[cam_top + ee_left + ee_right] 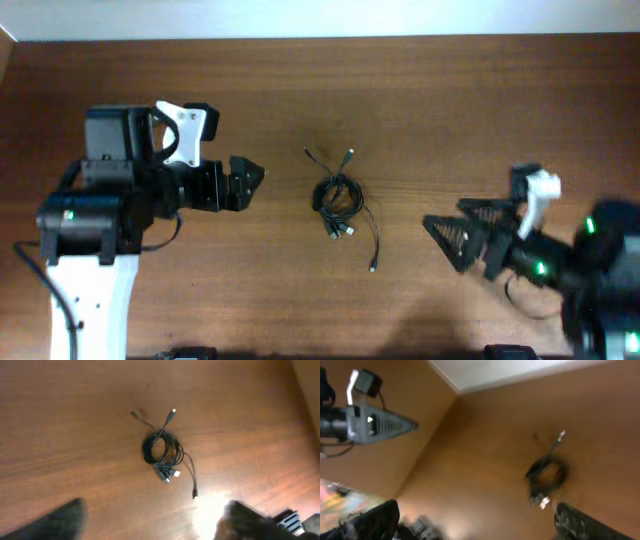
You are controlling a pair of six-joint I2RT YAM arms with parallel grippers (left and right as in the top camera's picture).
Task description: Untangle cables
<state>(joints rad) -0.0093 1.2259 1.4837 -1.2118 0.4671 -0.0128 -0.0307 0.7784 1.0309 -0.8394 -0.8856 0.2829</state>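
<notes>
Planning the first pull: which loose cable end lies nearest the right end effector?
The dark plug ending the one long tail that trails away from the bundle.

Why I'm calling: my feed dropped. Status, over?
Left gripper open, empty. Right gripper open, empty. Cables tangled between them, untouched. Nothing in the way.

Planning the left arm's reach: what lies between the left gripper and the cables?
Nothing: only bare table separates the left gripper from the cables, shown in the overhead view.

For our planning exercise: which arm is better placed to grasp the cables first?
Probably left: the left gripper, open, is level with the cables and slightly nearer; the right gripper is roughly level too.
</notes>
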